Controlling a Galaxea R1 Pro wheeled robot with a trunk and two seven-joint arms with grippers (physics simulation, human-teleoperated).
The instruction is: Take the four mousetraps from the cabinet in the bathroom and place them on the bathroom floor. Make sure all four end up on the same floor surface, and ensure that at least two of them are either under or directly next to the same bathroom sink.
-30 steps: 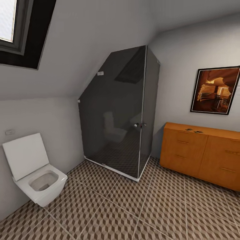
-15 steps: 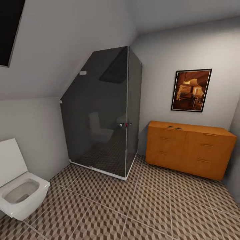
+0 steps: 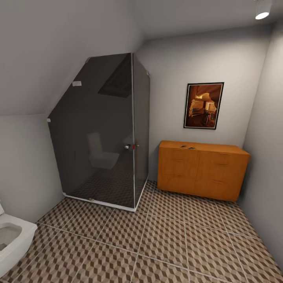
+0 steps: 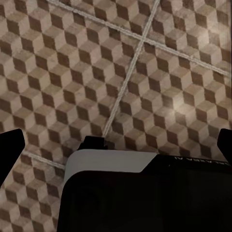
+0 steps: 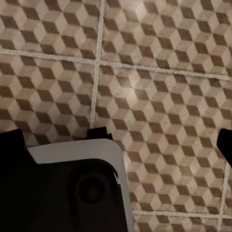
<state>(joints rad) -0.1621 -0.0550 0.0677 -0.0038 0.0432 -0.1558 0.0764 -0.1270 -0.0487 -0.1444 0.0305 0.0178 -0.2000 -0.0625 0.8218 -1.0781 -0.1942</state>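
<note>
The orange-brown cabinet (image 3: 202, 169) stands against the far wall, right of the shower. Two small dark mousetraps (image 3: 183, 146) (image 3: 192, 148) lie on its flat top near the left end; they are too small to make out in detail. The bathroom floor (image 3: 165, 239) of cube-pattern tiles spreads between me and the cabinet. The left gripper (image 4: 116, 145) hangs open over the tiles, its dark fingertips (image 4: 9, 151) far apart. My right gripper (image 5: 116, 143) is open too, above the same floor, holding nothing. The sink is out of view.
A dark glass shower cabin (image 3: 104, 133) fills the far left corner under the sloped ceiling. A white toilet (image 3: 11, 241) pokes in at the lower left. A framed picture (image 3: 203, 105) hangs above the cabinet. A grey wall (image 3: 267, 165) closes the right side.
The head camera has swung to the right: the toilet slid to the left edge, the window left the picture, and the cabinet now shows whole nearer the middle.
</note>
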